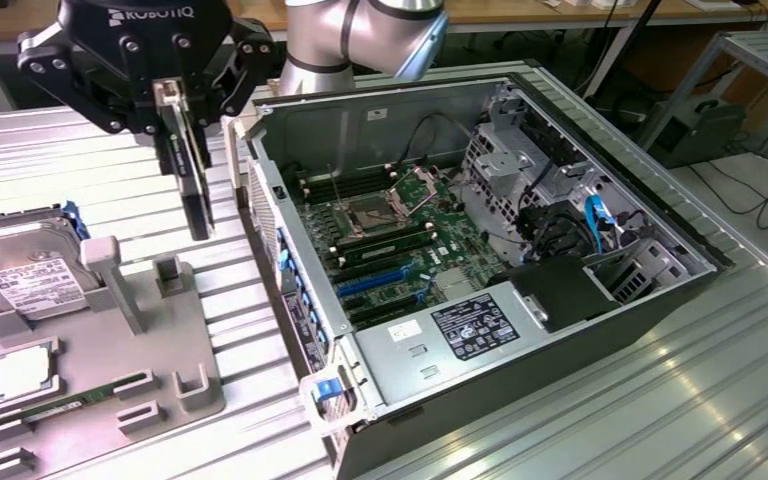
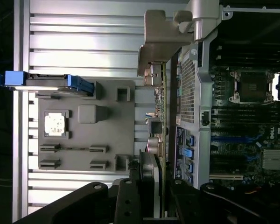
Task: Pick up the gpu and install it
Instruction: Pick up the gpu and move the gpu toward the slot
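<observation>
The gpu (image 1: 195, 165), a thin dark card with a silver end bracket, hangs edge-down in the air with my gripper (image 1: 171, 95) shut on its upper end. It is lifted above the grey holder tray (image 1: 104, 400), beside the outer wall of the open computer case (image 1: 491, 260). In the wrist view the gpu (image 2: 157, 116) runs away from my fingers (image 2: 130, 196), and its silver bracket (image 2: 161, 42) is at the far end, alongside the case's perforated rear panel (image 2: 189, 88). The motherboard's blue slots (image 1: 371, 280) lie inside the case.
On the grey tray stand a silver hard drive with a white label (image 1: 17, 275), a processor chip (image 1: 21, 372) and a slim green memory stick (image 1: 57, 410). The case's power supply (image 1: 471, 325) is at its near side and the drive cage (image 1: 544, 170) on the right in the exterior view. Ribbed metal table underneath.
</observation>
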You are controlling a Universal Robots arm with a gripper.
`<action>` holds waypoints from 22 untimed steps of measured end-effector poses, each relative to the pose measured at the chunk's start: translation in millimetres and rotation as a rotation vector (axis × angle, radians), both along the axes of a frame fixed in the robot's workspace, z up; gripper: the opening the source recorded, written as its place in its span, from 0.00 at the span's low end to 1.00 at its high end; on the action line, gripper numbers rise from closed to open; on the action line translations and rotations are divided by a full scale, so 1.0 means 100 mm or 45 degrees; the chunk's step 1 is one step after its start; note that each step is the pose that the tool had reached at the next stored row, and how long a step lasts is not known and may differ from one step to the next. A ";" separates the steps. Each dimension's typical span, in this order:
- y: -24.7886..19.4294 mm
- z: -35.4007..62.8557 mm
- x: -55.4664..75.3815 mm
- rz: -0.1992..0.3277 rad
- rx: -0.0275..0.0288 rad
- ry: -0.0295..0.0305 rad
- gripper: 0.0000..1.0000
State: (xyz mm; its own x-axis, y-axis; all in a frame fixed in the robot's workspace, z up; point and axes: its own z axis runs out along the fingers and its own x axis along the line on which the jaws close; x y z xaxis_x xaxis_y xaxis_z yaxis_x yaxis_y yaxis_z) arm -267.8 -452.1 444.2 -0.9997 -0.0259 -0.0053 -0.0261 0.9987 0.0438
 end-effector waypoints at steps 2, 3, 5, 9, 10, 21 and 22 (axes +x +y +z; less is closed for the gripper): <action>0.000 0.000 0.03 0.000 0.0000 0.0000 0.28; 0.000 0.000 0.05 0.000 -0.0001 0.0000 0.28; 0.000 0.000 0.08 0.000 0.0000 0.0000 0.28; 0.000 0.000 0.17 0.000 0.0000 0.0000 0.28; 0.000 0.000 0.19 0.000 0.0000 0.0000 0.28; 0.000 -0.004 0.48 0.000 0.0000 0.0000 0.28; 0.000 -0.005 0.50 0.000 0.0000 0.0000 0.28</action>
State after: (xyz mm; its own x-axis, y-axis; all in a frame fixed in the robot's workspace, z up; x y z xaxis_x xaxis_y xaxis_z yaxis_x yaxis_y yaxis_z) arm -218.0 -452.1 443.7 -0.9997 -0.0259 -0.0053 -0.0261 0.9987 0.0438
